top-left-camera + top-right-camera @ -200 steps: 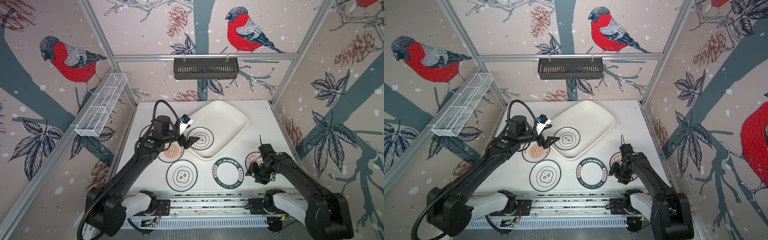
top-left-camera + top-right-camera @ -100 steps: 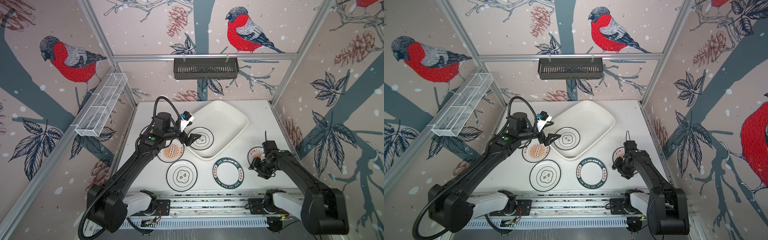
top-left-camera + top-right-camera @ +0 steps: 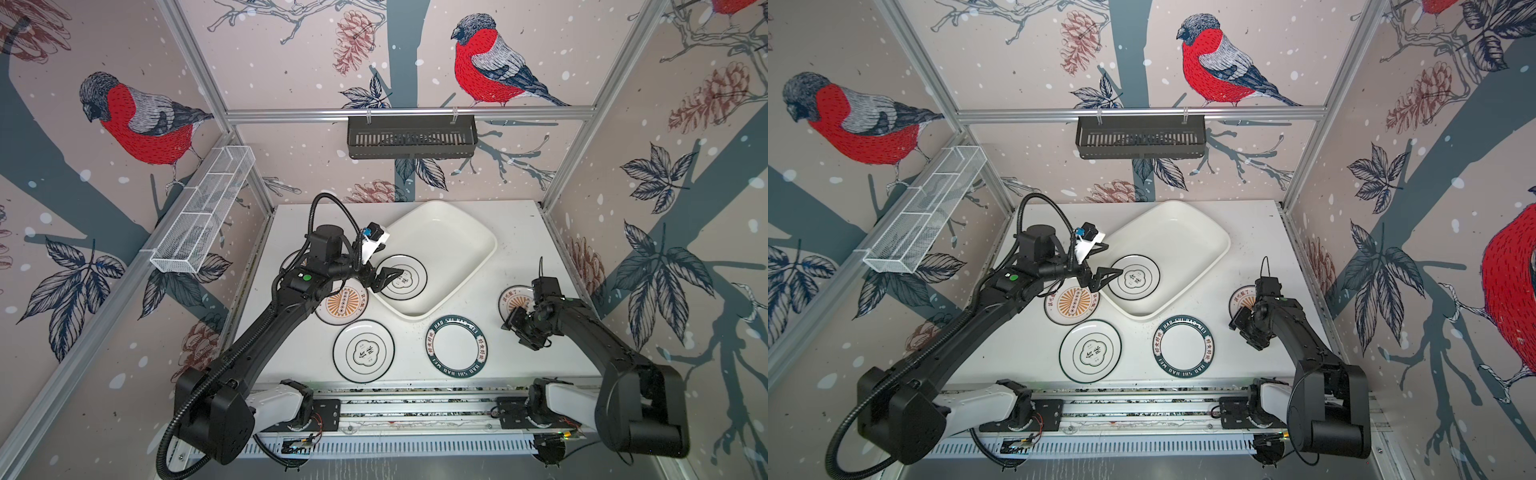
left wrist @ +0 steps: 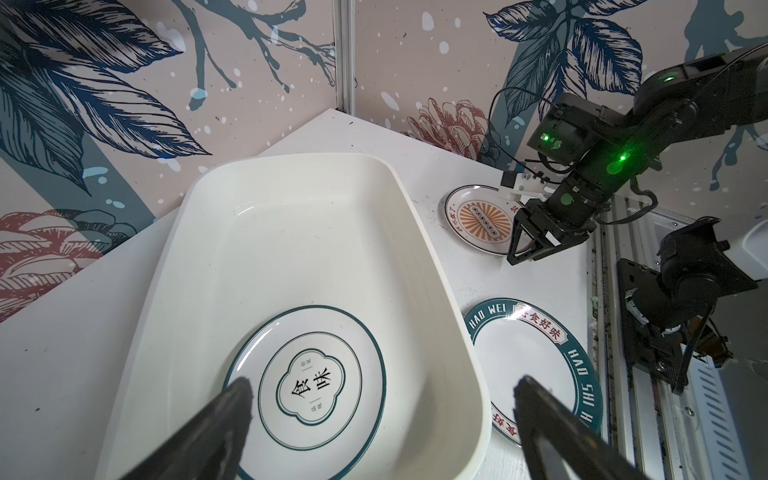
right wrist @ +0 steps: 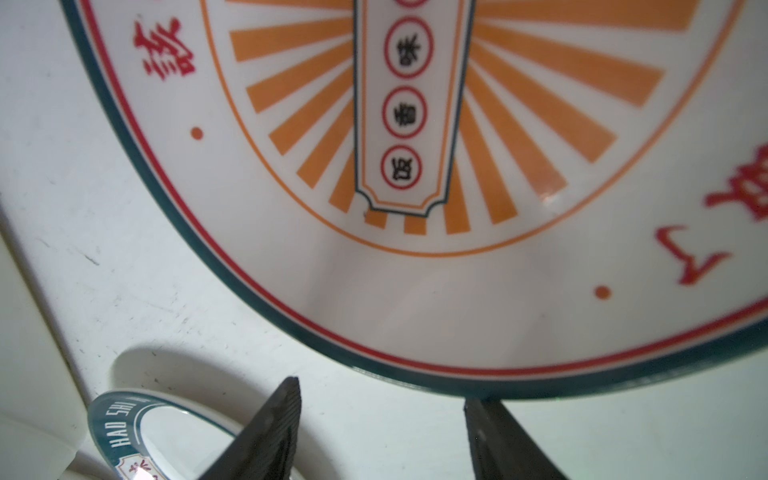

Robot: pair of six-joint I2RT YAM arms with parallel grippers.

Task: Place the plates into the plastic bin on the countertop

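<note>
Left gripper (image 3: 390,280) hangs wide open, empty, over one black-rimmed emblem plate (image 3: 415,278) in the shallow white plastic bin (image 3: 449,232). At least four more round white plates (image 3: 363,351) dot the speckled white countertop (image 3: 519,241). Left wrist view: fingers (image 4: 237,399) spread above it. Right wrist view: right gripper (image 5: 380,390) part-open, fingertip (image 5: 478,415) at orange-sunburst plate (image 5: 415,291) rim.

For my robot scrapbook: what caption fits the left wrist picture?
Open left gripper above the emblem plate lying in the plastic bin.

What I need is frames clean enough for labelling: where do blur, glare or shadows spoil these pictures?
Right wrist view: the sunburst plate reads clearly but its near rim softens, and the right claw is blurred. Left wrist view: the emblem plate is sharp, the left claw smeared dark, green lamp flare on the right arm. Both top views: even light, faint shadows, frame posts splayed.
</note>
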